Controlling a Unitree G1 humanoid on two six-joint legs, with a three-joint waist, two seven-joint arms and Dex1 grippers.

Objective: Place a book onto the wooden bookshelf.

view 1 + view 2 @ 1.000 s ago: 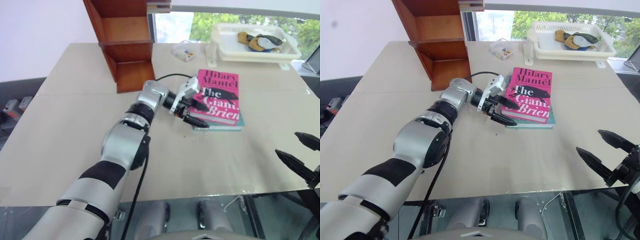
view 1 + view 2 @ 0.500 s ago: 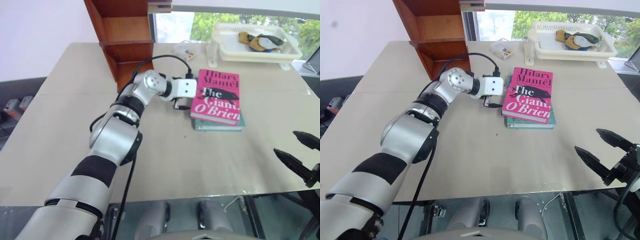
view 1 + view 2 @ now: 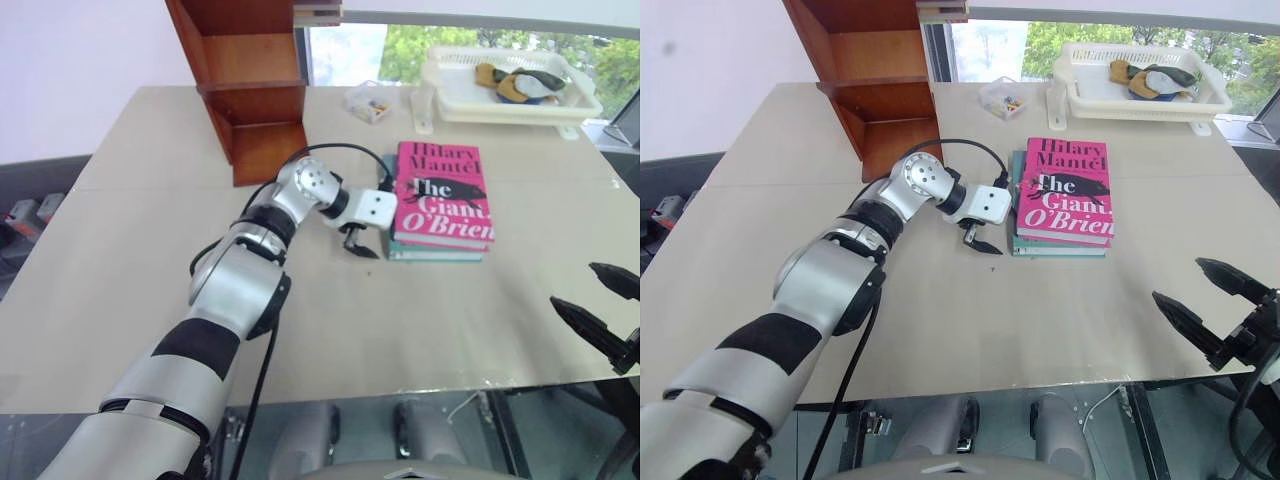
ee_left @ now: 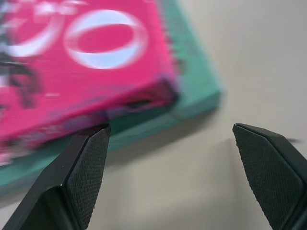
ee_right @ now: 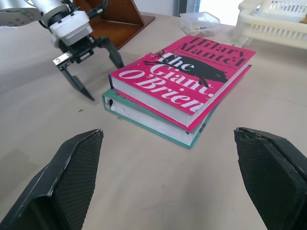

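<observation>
Lying flat on a teal book (image 3: 1025, 246) toward the far right part of the tabletop (image 3: 140, 250), the book (image 3: 443, 192) has not yet been lifted, so the task looks to be at its very start: the grasp, the carry and the setting down on the wooden bookshelf (image 3: 250, 80) at the far left edge all remain. The left gripper (image 3: 360, 243) hangs just beside the near left corner of the stacked pair, fingers spread wide and empty, tips close to the tabletop; the left wrist view shows that corner between the two fingers without either one touching it. The right gripper (image 3: 1215, 310) waits at the near right edge, also spread apart and holding nothing, well apart from the books. Counted: two books, pink on top of teal; one bookshelf, its lower compartments bare; one white tray (image 3: 455, 95) at the far right corner holding a few items I cannot make out; one small clear container (image 3: 368, 102) just beside the tray; two grippers.
</observation>
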